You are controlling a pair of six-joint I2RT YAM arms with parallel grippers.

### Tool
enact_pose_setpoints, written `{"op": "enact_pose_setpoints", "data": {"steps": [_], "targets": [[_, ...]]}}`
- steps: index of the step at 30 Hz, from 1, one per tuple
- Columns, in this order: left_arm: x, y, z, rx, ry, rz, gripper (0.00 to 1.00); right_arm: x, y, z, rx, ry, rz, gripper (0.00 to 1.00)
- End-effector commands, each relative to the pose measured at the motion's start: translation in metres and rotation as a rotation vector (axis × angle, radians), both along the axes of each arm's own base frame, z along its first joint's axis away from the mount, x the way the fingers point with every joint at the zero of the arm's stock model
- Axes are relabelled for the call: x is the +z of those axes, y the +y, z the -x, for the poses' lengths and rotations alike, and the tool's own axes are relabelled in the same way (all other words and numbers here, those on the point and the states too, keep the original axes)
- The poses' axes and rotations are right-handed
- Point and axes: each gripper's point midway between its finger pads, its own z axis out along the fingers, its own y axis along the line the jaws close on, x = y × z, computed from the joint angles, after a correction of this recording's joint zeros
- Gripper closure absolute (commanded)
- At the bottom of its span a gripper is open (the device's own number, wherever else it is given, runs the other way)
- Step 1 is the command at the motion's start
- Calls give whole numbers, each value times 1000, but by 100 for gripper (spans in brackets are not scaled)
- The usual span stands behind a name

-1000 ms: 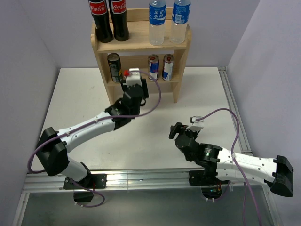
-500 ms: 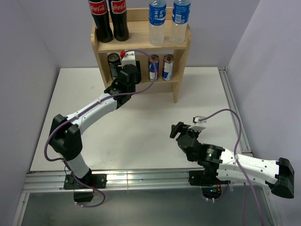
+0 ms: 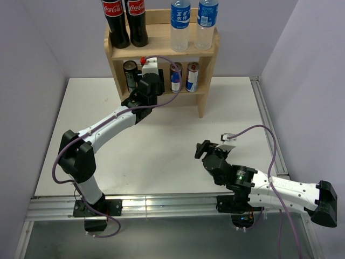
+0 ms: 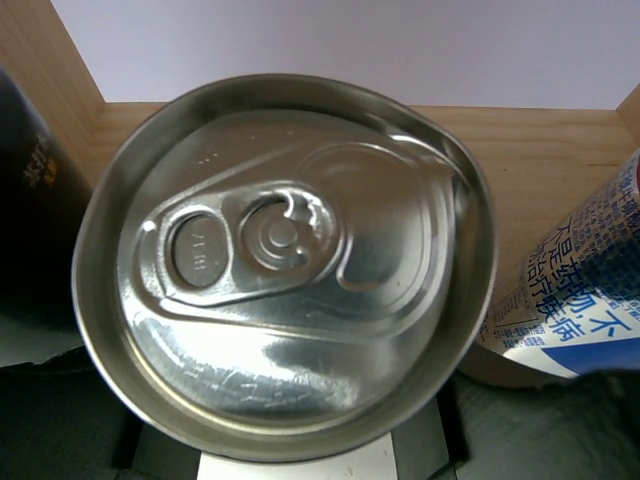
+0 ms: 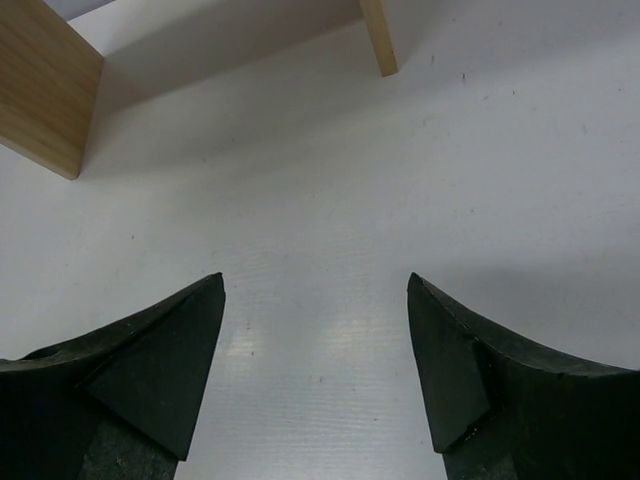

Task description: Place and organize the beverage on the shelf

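Observation:
The wooden shelf (image 3: 161, 53) stands at the back of the table. Two cola bottles (image 3: 123, 21) and two water bottles (image 3: 190, 21) stand on its top tier. On the lower tier a dark can (image 3: 129, 74) stands at the left and two blue-silver cans (image 3: 184, 77) at the right. My left gripper (image 3: 148, 76) reaches into the gap between them, shut on a can; its silver lid (image 4: 285, 260) fills the left wrist view, with the dark can (image 4: 30, 200) to its left and a blue-silver can (image 4: 585, 290) to its right. My right gripper (image 3: 202, 149) is open and empty above the table (image 5: 315, 300).
The white table (image 3: 178, 124) is flanked by purple walls on both sides. A metal rail (image 3: 161, 205) runs along the near edge. The shelf's feet (image 5: 45, 95) show at the top of the right wrist view.
My left arm has stretched forward and carried its can from in front of the shelf into the lower tier. The right arm has barely moved.

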Motion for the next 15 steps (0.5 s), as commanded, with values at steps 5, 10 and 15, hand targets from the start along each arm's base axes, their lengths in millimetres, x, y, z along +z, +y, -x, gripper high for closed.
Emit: {"op": "enact_pose_setpoints", "data": {"steps": [5,10,15], "targets": [[38,5,-7,17,-104,66,28,3,-8,-4,-54,-23,-8,19],[32,8,-7,31,-100,51,21,2,-8,-4,-54,-20,-4,19],[28,11,-5,42,-97,52,17,3,-7,-4,-53,-21,-6,19]]}}
